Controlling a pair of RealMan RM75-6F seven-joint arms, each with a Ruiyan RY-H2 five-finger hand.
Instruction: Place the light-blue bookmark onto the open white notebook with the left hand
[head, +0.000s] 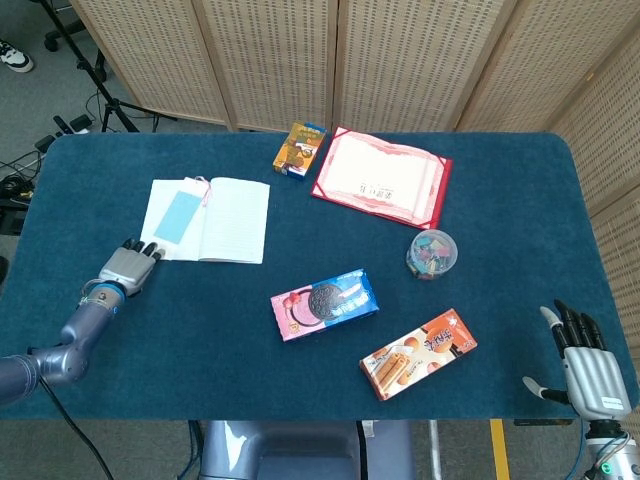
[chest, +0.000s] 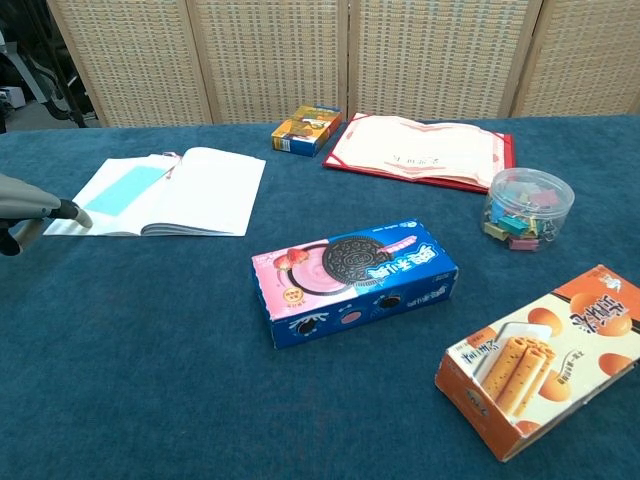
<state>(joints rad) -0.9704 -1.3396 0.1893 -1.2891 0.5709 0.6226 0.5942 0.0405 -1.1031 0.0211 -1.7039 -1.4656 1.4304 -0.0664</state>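
Bookmark (head: 180, 214), light blue, is a flat narrow strip with straight edges; it lies on the left page of the open white notebook (head: 232, 222), slightly tilted, and the left hand's fingertips press on its near white end. A thin pink ribbon (head: 203, 190) shows near the notebook's spine at the far edge.

Nearest to the robot, the right hand (head: 584, 362) is at the near right corner of the blue table (head: 500, 210), its fingers straight and spread, with nothing in them. The left hand (head: 128, 267) lies low at the near left corner of the notebook, just beside the page edge, fingers pointing to it; they look stretched and hold nothing, only press on the bookmark; in the chest view a finger, the thumb and part of the hand show.

Next come an orange wafer box (head: 418, 353) and a blue cookie box (head: 325, 305), both lying flat and closed. Further right stands a round clear tub (head: 432, 254) filled with small binder clips of many colours. At the far side lies an open red folder (head: 383, 177) with a certificate in it, and beside it a small orange and blue box (head: 300, 148).
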